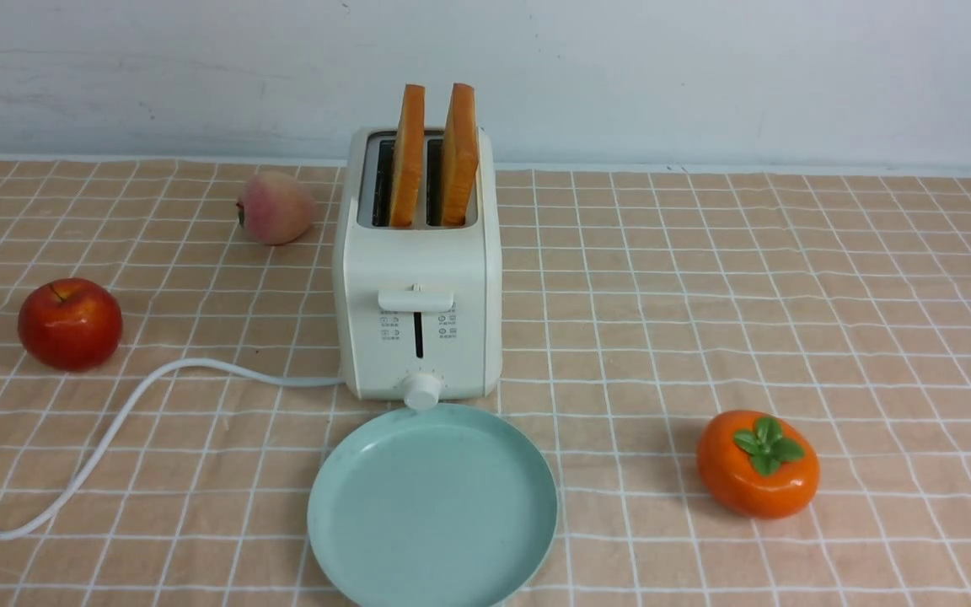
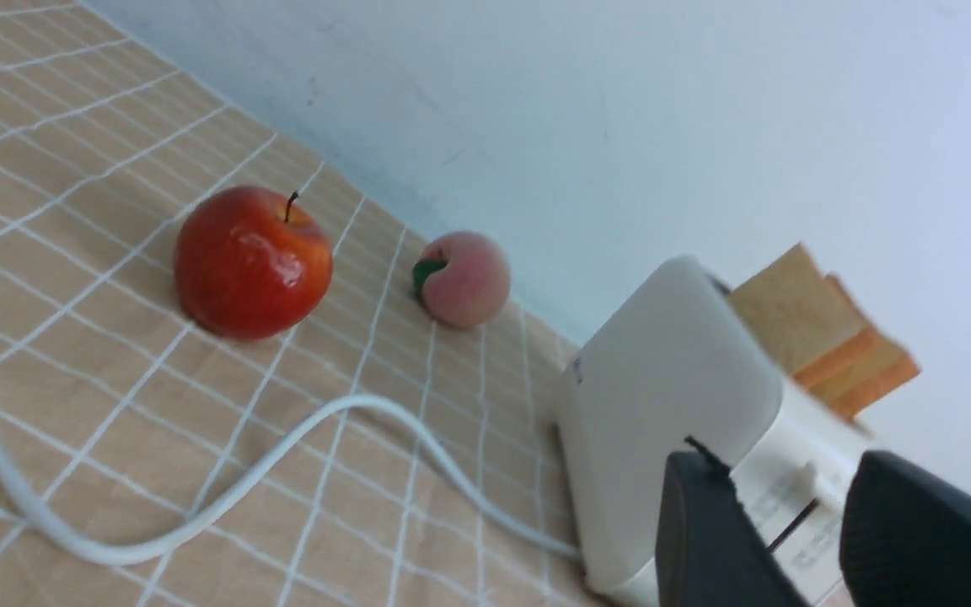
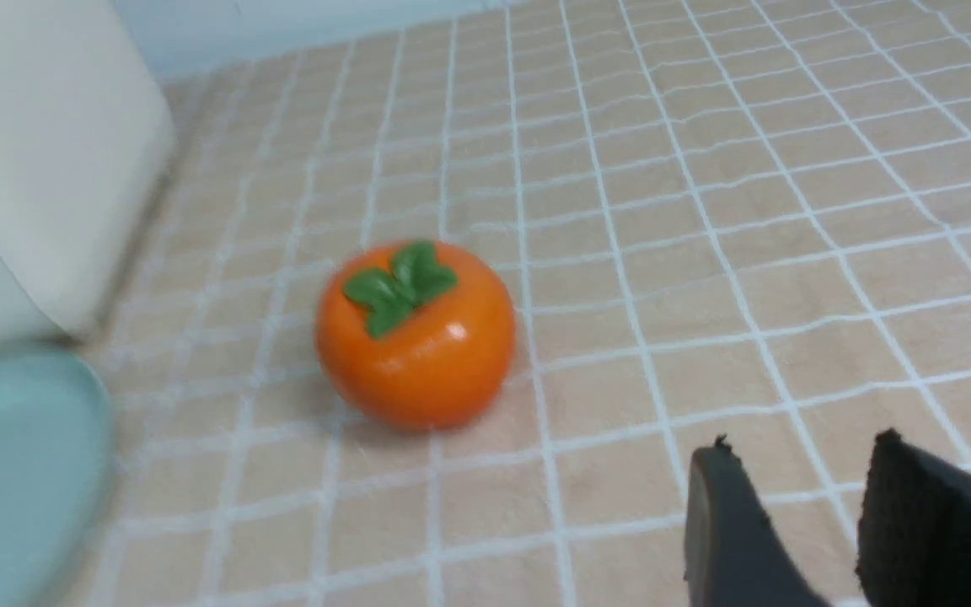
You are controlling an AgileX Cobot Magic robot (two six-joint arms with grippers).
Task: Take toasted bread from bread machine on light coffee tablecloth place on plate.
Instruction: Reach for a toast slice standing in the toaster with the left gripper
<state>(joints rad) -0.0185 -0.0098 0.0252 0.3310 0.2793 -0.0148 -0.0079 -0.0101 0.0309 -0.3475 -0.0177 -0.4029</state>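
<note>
Two slices of toasted bread (image 1: 408, 156) (image 1: 459, 154) stand upright in the slots of the cream-white bread machine (image 1: 418, 329) at the middle of the light coffee tablecloth (image 1: 705, 303). The teal plate (image 1: 432, 506) lies just in front of the machine. Neither arm shows in the front view. In the left wrist view my left gripper (image 2: 789, 472) is open and empty, with the bread machine (image 2: 671, 405) and toast (image 2: 823, 337) beyond it. In the right wrist view my right gripper (image 3: 797, 455) is open and empty over the cloth, apart from the plate (image 3: 13, 472).
A red apple (image 1: 70, 324) and a peach (image 1: 275, 207) lie left of the machine. The white cord (image 1: 115, 430) curves across the cloth to the front left. An orange persimmon (image 1: 758, 464) sits at the front right. A pale wall closes the back.
</note>
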